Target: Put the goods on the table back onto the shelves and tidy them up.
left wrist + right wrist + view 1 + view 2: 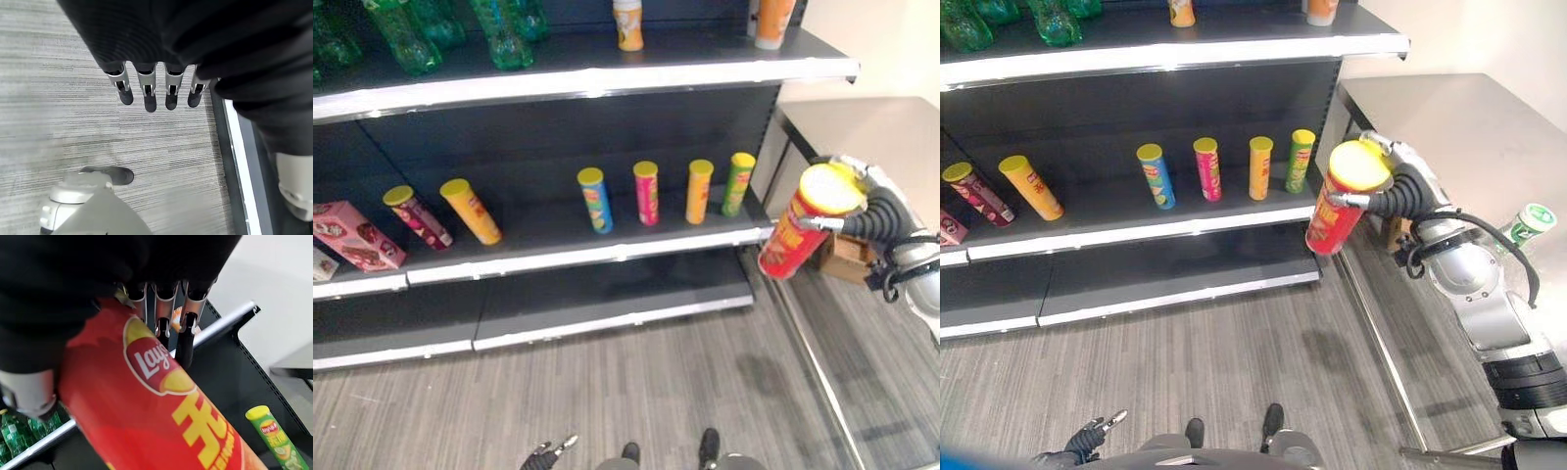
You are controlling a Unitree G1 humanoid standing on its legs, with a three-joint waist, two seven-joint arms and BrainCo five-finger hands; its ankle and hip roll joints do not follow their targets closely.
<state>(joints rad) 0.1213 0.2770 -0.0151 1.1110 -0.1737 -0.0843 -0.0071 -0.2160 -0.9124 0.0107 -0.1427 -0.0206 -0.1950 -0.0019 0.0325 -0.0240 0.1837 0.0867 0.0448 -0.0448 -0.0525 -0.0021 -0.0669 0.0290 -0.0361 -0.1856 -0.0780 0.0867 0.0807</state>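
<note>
A red chip can (793, 230) with a yellow lid hangs tilted in the air just right of the shelf unit's end, level with the middle shelf (558, 260). My right hand (1398, 188) is shut round its upper part; the fingers (162, 308) curl over the can's red side (156, 421). On the middle shelf stand several cans in a row: maroon (416, 215), orange (470, 211), blue (594, 199), pink (646, 193), orange (699, 191) and green (738, 183). My left hand (1087, 440) hangs low over the floor, its fingers (146, 93) straight and holding nothing.
A pink box (352, 235) stands on the middle shelf left of the cans. Green bottles (504, 34) and orange bottles (627, 24) stand on the top shelf. A grey table (1449, 108) stands to the right with a green-lidded cup (1530, 222); a brown carton (847, 257) sits below it.
</note>
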